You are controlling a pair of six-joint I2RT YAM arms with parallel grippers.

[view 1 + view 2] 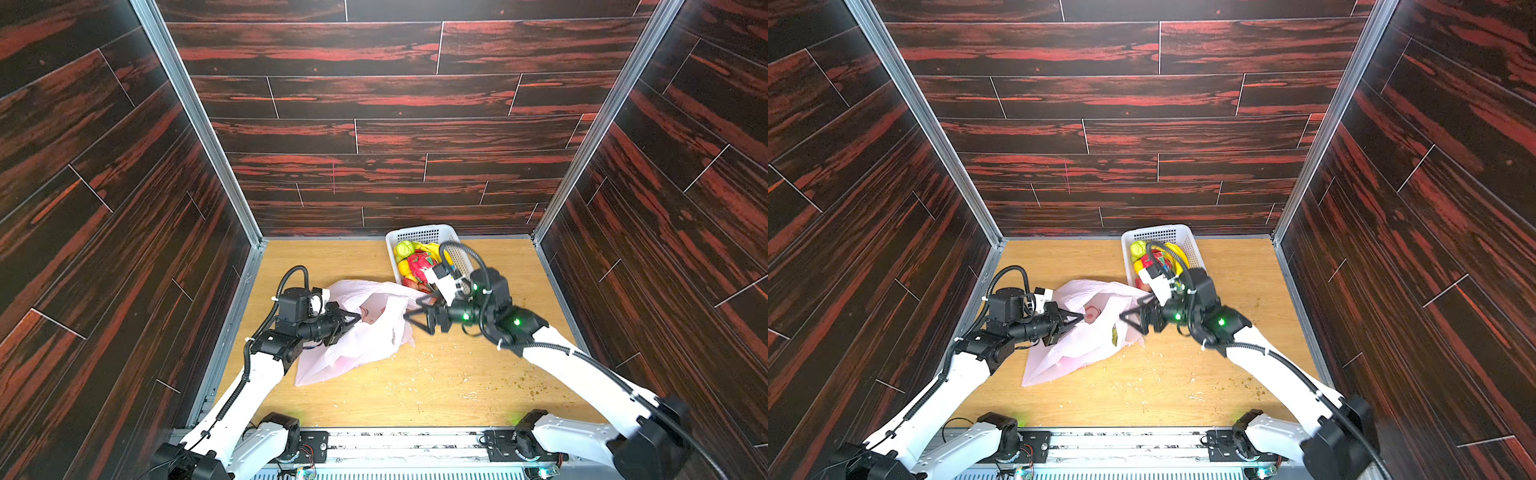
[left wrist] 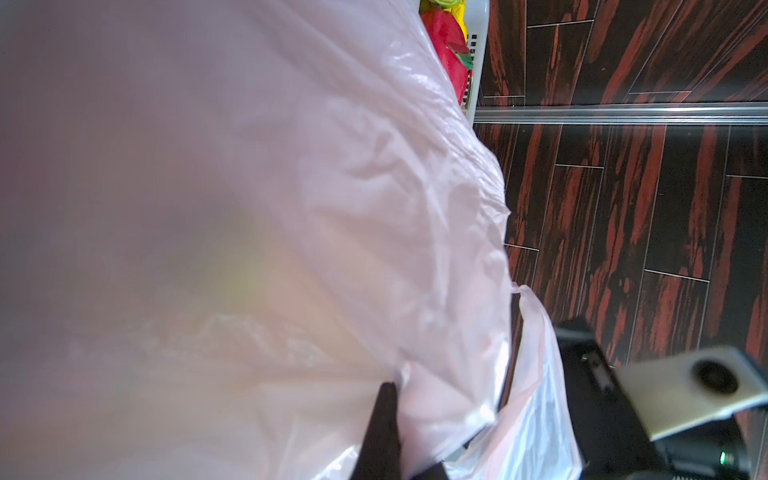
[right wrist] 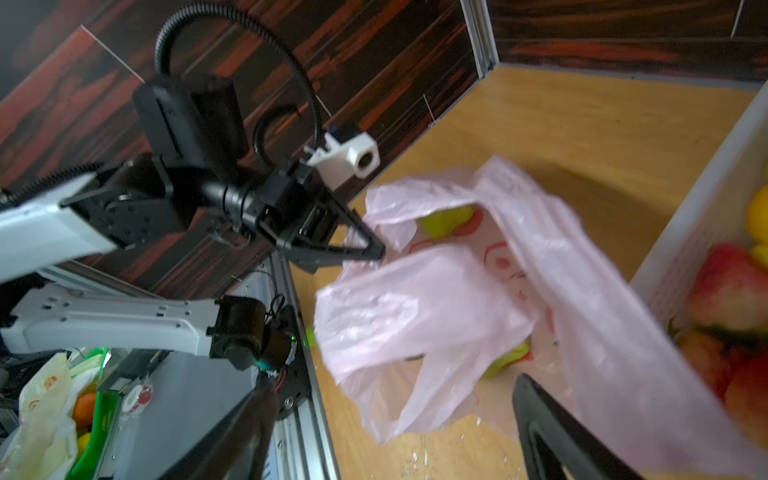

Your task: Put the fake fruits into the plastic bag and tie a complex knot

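Your left pincer is clamped shut on the rim of the plastic bag. The right wrist view shows it best: both tips are pinched together on the pale pink film at the mouth, which holds that side up off the desk.

Your right pincer is spread wide with nothing in it. It faces the left pincer with the bag's mouth between the two of them, and its tips sit at the bag's right edge. I can't tell from the top views whether they brush the film.

A couple of green fake fruits are already inside the bag, and one yellow-green lump shows through the plastic close to the right pincer's tips. A strap handle droops loose and untied just ahead of the right pincer.

The white basket sits beside the right pincer's wrist, on the far side from you, right up against the bag. It holds the dragon fruit, a green lumpy one, a banana and some red ones lower down.

The left wrist view is mostly blurred pink film.
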